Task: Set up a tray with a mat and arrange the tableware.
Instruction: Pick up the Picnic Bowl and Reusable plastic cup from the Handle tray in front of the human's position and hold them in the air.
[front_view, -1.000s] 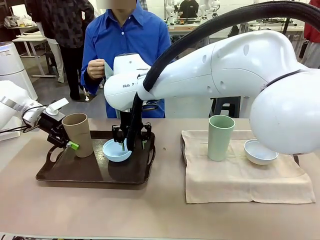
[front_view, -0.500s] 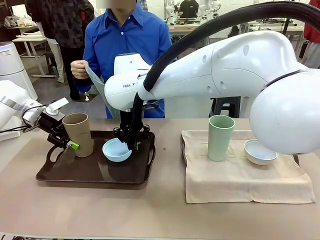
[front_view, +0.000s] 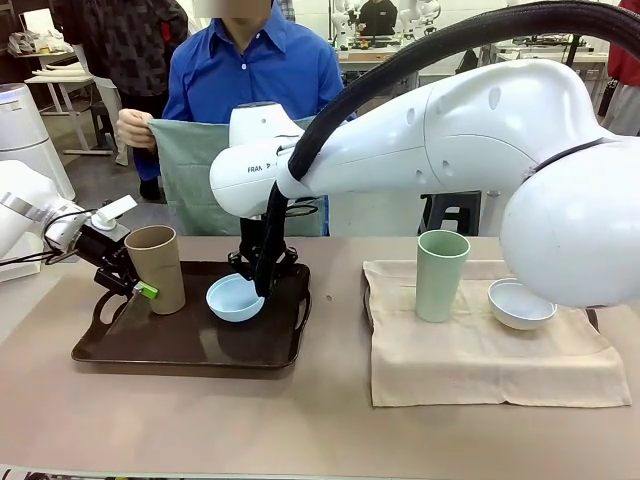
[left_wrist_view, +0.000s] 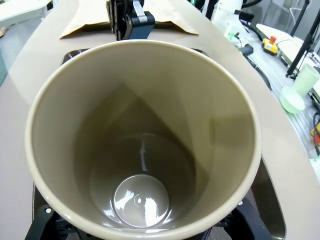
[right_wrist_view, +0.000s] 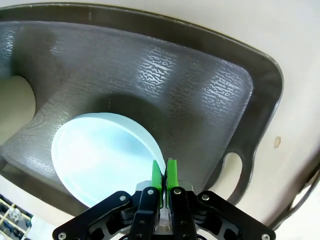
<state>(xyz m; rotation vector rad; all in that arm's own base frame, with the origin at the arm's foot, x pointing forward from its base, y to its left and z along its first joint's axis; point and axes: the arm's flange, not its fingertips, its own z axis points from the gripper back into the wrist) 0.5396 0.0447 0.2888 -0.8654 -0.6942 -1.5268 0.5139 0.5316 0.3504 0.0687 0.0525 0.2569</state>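
Bare tray (front_view: 180, 362) holds tan-brown cup (front_view: 157, 265) (left gripper's (front_view: 140, 288) hold unclear) and light blue bowl (front_view: 234, 298), pinched by right gripper (right_wrist_view: 163, 172); half the tableware waits.

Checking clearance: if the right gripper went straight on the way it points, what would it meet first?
The right gripper, pinching the rim of the light blue bowl, points down into the tray; the tray floor beside the bowl comes first, probably close.

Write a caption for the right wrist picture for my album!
Right end effector pinches the rim of the light blue bowl over the dark tray.
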